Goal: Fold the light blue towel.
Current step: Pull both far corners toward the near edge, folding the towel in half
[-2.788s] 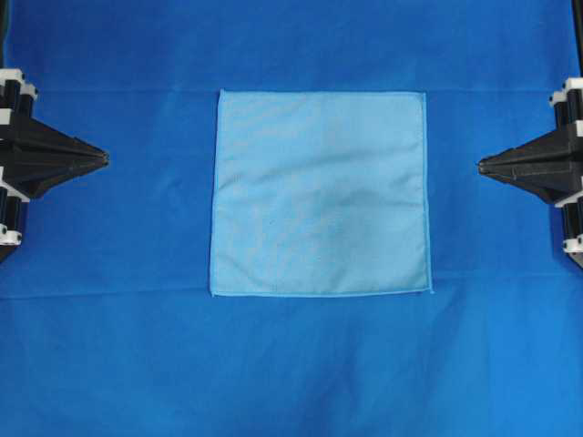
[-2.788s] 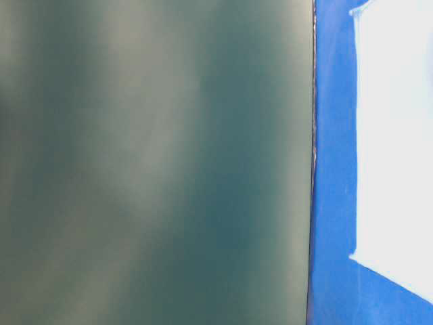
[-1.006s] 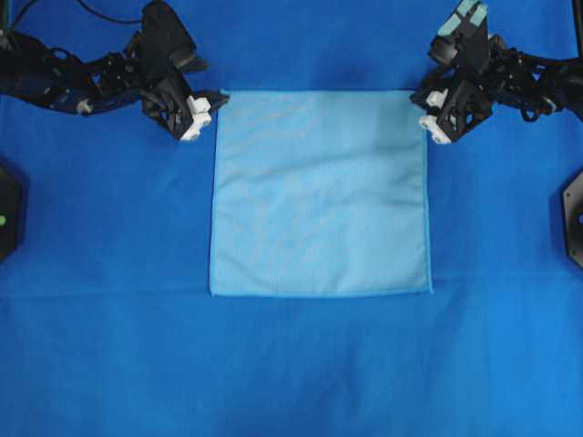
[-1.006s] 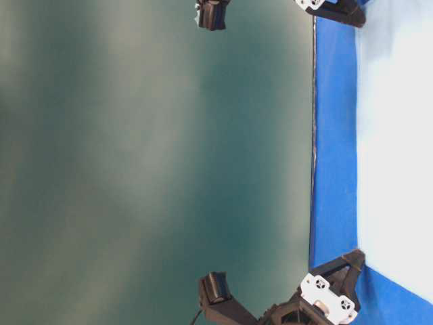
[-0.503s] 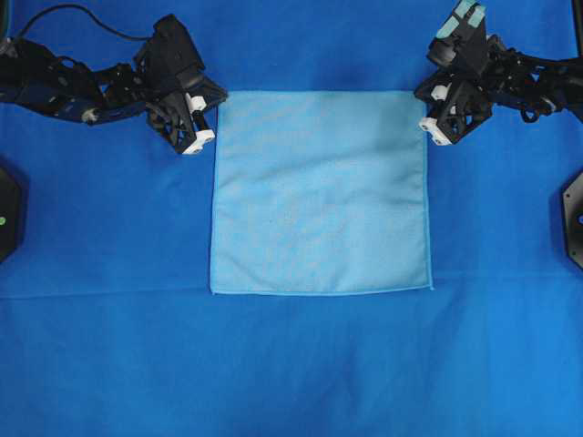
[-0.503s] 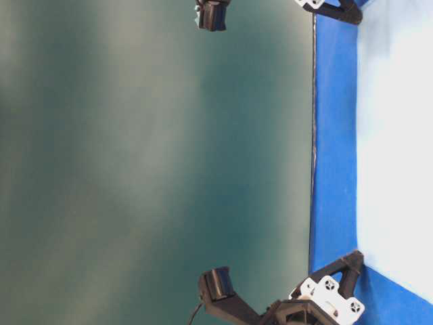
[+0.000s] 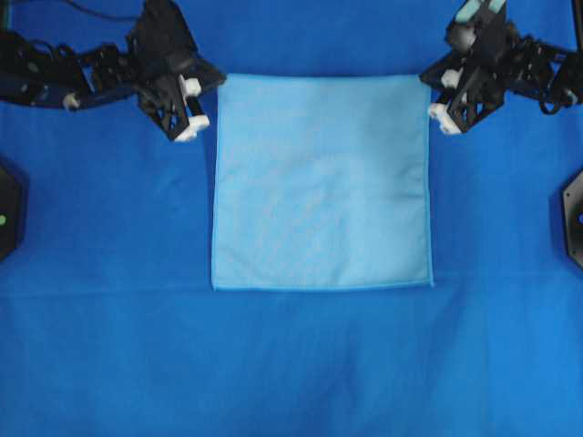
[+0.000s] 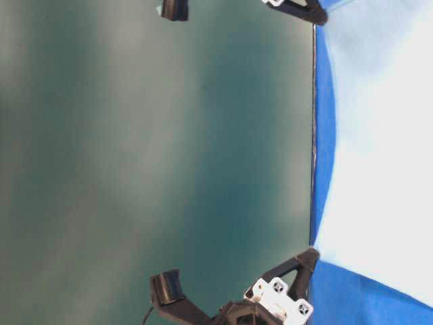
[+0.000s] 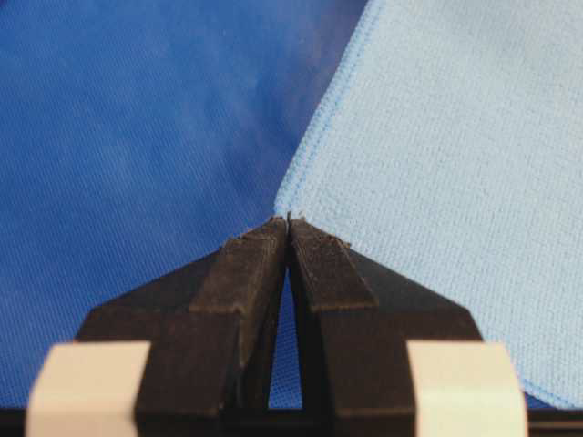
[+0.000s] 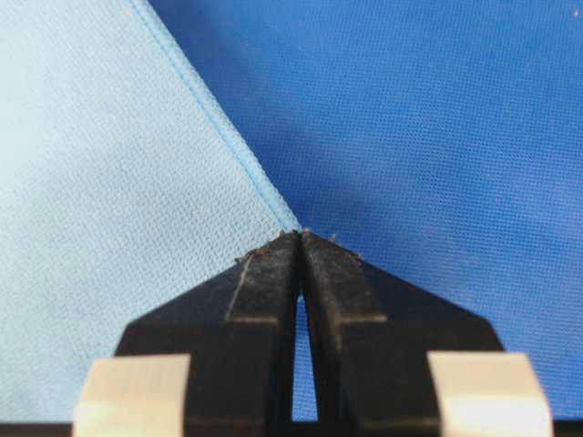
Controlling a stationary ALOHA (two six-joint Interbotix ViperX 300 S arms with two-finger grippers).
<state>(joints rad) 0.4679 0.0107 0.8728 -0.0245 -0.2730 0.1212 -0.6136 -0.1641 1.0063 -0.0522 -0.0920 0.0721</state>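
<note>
We see the royal-blue table cloth (image 7: pixel 109 346) spread wide beneath everything, and on it, around the middle, the light blue towel (image 7: pixel 321 182), nearly square, its edges running straight with the frame and no clear long axis. Its near edge lies flat; from table level the far edge looks raised off the cloth. Up at the far left corner we have the left gripper (image 9: pixel 289 221), jaws pressed together and pinching the very tip of that corner, the hem running away from the fingertips. At the far right corner the right gripper (image 10: pixel 300 233) does the same, jaws clamped on the corner point, towel spreading to its left.
</note>
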